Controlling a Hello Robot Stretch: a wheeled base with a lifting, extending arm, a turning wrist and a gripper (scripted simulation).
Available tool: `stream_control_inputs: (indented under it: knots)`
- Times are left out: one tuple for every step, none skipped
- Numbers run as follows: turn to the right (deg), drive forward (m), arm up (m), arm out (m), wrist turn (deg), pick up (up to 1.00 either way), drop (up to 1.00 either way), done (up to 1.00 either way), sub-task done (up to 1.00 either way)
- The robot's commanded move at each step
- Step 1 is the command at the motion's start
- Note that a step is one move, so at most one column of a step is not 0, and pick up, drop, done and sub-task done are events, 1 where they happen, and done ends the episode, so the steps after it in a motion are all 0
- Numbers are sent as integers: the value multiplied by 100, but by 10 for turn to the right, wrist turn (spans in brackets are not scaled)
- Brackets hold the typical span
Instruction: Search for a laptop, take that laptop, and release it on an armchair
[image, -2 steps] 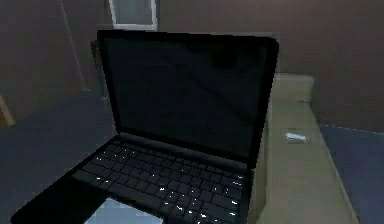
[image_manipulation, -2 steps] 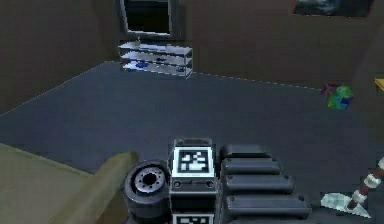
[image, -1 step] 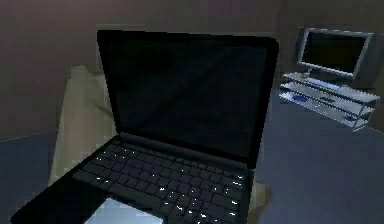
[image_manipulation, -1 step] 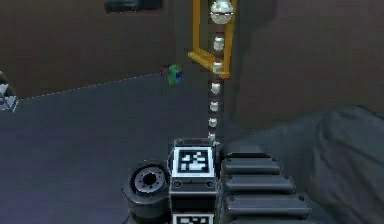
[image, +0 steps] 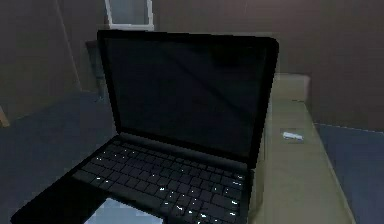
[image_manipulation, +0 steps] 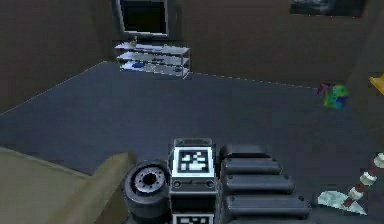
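Forward view: laptop (image: 185, 120) takes the centre of the frame, lid up, dark screen facing the camera, keyboard sloping to lower centre with pale key marks. To its right a tan seat (image: 300, 170) runs from upper right down to the bottom edge. The laptop's right side overlaps the seat, but whether it rests there cannot be told. A small white object (image: 292, 136) lies on the seat, right of the screen and apart from it. Dark blue floor (image: 40, 140) at left; pale panel (image: 130, 10) on the wall at top. Arm side view: arm (image_manipulation: 255, 185) rises from the bottom edge right of centre, with a white marker (image_manipulation: 196, 162) at its end. The gripper (image_manipulation: 148, 188) is a dark round body just left of the marker. Its fingers are not made out and tan padding (image_manipulation: 55, 185) sits just beside it at lower left, so whether it holds anything cannot be told. TV (image_manipulation: 143, 15) on a shelved stand (image_manipulation: 152, 58), upper left, by the far wall. Small multicoloured object (image_manipulation: 335, 95) on the floor at right; striped upright item (image_manipulation: 365, 180) at lower right.
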Motion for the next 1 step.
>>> stream_control_inputs:
  knots:
    - [-450, 0, 0, 0, 0, 0, 0, 0, 0]
